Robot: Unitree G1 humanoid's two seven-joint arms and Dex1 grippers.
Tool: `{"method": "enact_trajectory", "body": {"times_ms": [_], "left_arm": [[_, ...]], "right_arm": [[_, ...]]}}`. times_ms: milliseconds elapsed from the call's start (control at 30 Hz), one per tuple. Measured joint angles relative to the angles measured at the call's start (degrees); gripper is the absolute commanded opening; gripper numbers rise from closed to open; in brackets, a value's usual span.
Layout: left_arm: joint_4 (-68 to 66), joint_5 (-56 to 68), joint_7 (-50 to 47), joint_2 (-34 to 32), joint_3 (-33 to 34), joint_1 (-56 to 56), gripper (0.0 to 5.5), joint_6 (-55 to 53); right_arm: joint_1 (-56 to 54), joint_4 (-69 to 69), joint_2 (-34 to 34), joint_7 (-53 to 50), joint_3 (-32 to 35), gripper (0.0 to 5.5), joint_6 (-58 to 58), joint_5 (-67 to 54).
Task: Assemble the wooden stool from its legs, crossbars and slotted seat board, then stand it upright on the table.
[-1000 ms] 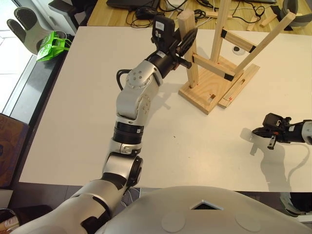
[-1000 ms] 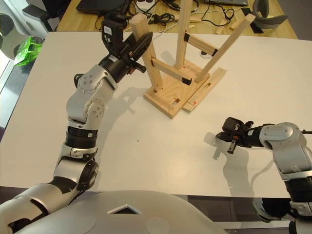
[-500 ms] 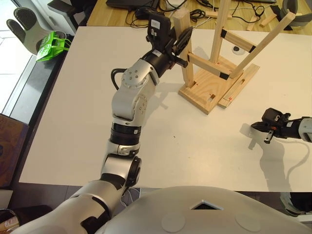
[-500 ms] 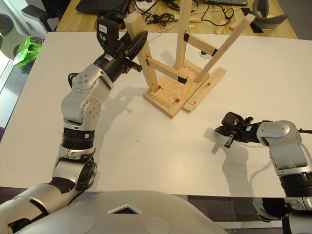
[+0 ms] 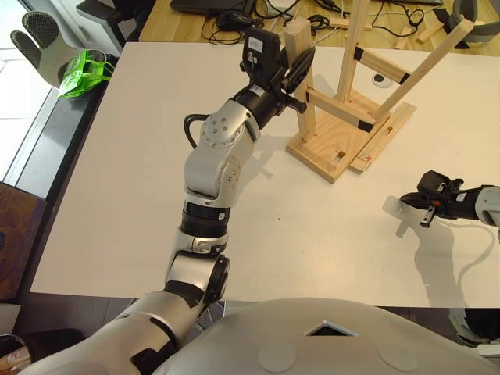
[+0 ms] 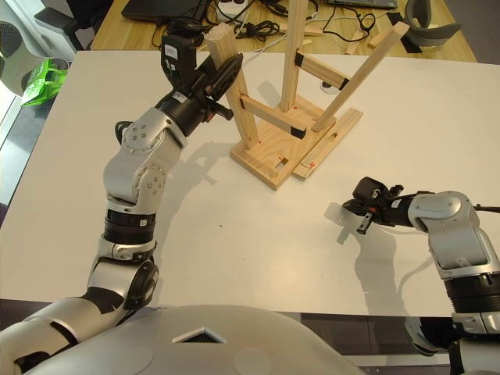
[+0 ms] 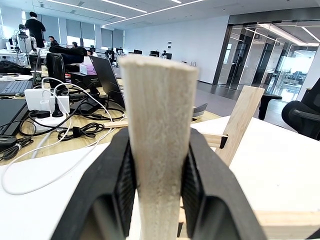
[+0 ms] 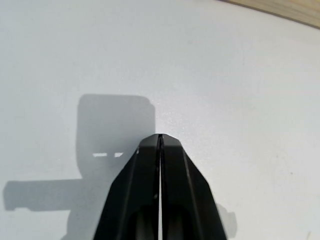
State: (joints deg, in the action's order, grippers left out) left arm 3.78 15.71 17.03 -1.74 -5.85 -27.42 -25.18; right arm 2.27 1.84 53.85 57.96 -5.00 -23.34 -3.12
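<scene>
The wooden stool stands upside down, its slotted seat board (image 5: 332,152) flat on the white table (image 5: 141,180) and its legs pointing up. Black-jointed crossbars (image 5: 337,105) link the legs. My left gripper (image 5: 295,66) is shut on the nearest leg (image 5: 303,94) close to its top end. In the left wrist view that leg (image 7: 159,110) is clamped between the black fingers (image 7: 122,185). My right gripper (image 5: 418,201) hovers low over the bare table at the front right, shut on nothing. In the right wrist view its tips (image 8: 159,137) press together above their shadow.
A loose wooden slat (image 5: 387,139) lies along the seat board's right side. A small white disc (image 5: 381,79) sits behind the stool. Beyond the table's far edge is a wooden desk (image 5: 180,27) with cables. A green bag (image 5: 82,72) sits on a chair beyond the left edge.
My left gripper swayed left with the leg, then came back right, rocking the stool slightly. The right gripper edged a little farther from the table's front edge.
</scene>
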Motion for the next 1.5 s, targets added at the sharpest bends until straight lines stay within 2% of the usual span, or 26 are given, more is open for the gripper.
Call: {"method": "enact_trajectory", "body": {"times_ms": [433, 667, 833, 967, 1500], "left_arm": [[-0.27, -0.3, 2.87, -0.47, -1.7, 0.27, 1.02, 1.8], [-1.91, -1.12, 2.85, -1.2, -2.07, -2.58, 1.02, -0.7], [3.26, 1.59, -2.66, 0.64, 0.66, -3.81, 1.02, -13.59], [5.24, 2.01, -5.73, 2.04, 1.29, -4.74, 1.02, -19.01], [1.77, -0.47, -5.03, 1.04, -0.91, -4.89, 1.02, -11.74]], "right_arm": [[0.05, 0.56, -0.01, -0.04, -0.3, 0.0, -0.53, -0.53], [-0.09, 0.52, -0.21, -0.3, -0.55, 0.0, -0.27, -0.42], [-0.04, 0.48, -0.45, -0.72, -0.57, 0.0, 0.18, -0.38], [-0.04, 0.42, -0.65, -0.81, -0.64, 0.0, 0.51, -0.33], [-0.39, 0.64, -1.11, -1.22, -1.35, 0.0, 1.22, 0.17]]}}
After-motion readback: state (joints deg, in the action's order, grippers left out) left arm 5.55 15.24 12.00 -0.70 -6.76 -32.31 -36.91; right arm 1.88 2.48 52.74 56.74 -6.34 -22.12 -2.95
